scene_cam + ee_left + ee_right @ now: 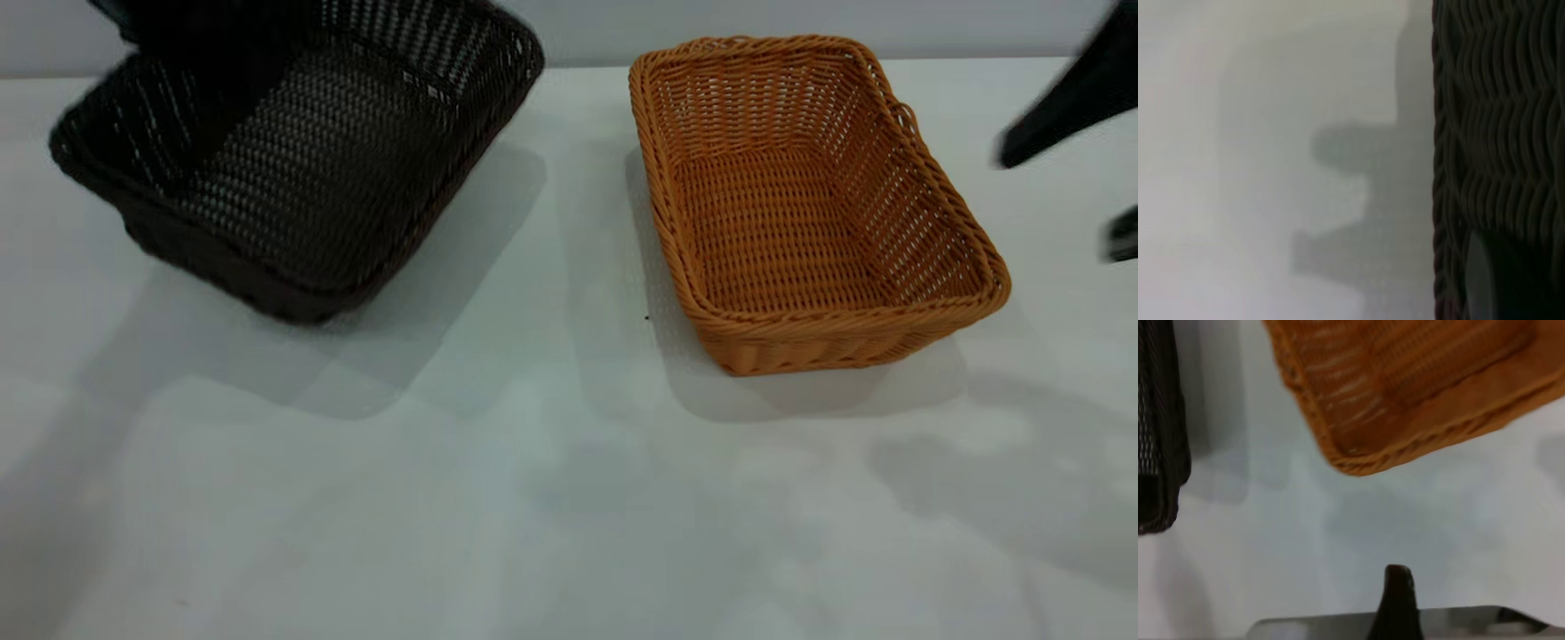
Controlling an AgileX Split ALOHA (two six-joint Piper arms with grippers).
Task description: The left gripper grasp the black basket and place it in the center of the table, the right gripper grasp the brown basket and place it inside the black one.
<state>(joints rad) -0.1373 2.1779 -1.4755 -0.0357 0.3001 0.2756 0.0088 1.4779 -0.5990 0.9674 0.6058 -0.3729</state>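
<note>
The black basket point(302, 160) hangs tilted at the far left, its near side low over the white table point(533, 498). My left gripper point(169, 22) is at its far left rim, shut on it. The left wrist view shows one fingertip point(1480, 280) against the dark weave point(1511, 133). The brown basket point(800, 204) rests flat on the table right of centre and also shows in the right wrist view point(1418, 387). My right gripper point(1093, 191) hovers to its right at the picture's edge, open and empty, both fingers point(1398, 603) showing.
The table's front half is bare white, crossed by shadows of the arms. A gap of table separates the two baskets. A grey wall point(587, 27) runs behind the table's far edge. The black basket's corner shows in the right wrist view point(1158, 453).
</note>
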